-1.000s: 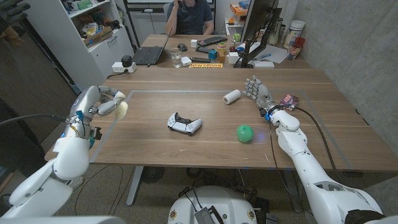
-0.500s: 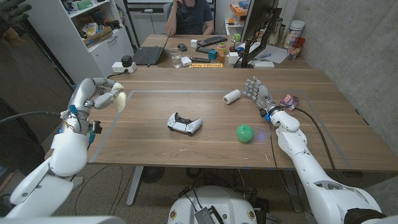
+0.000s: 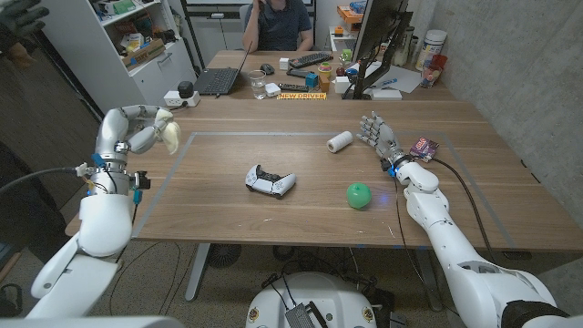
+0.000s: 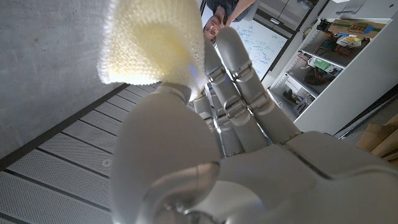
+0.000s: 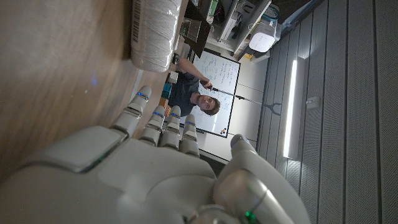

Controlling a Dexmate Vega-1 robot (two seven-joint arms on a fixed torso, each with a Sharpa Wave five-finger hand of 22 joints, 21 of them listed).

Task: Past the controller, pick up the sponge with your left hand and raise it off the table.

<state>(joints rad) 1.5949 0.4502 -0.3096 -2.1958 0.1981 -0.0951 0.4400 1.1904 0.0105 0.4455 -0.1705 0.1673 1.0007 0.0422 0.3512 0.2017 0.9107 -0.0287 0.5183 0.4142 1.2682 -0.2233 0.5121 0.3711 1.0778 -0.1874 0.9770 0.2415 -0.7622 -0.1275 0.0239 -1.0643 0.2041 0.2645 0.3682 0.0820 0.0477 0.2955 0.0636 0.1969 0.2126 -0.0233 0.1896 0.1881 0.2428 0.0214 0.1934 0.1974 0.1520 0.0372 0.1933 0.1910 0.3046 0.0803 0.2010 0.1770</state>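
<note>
The left hand held the pale yellow sponge aloft, apparently clear of the table, at ten o'clock from the white controller.

Left robot hand raised with fingers curled closed; right robot hand near the table, fingers apart.

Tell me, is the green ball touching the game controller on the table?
No, the green ball lies apart from the controller, with bare table between them.

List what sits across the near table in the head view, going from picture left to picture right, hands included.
Left robot hand holding the sponge → controller → white roll → green ball → right robot hand → small packet.
</note>
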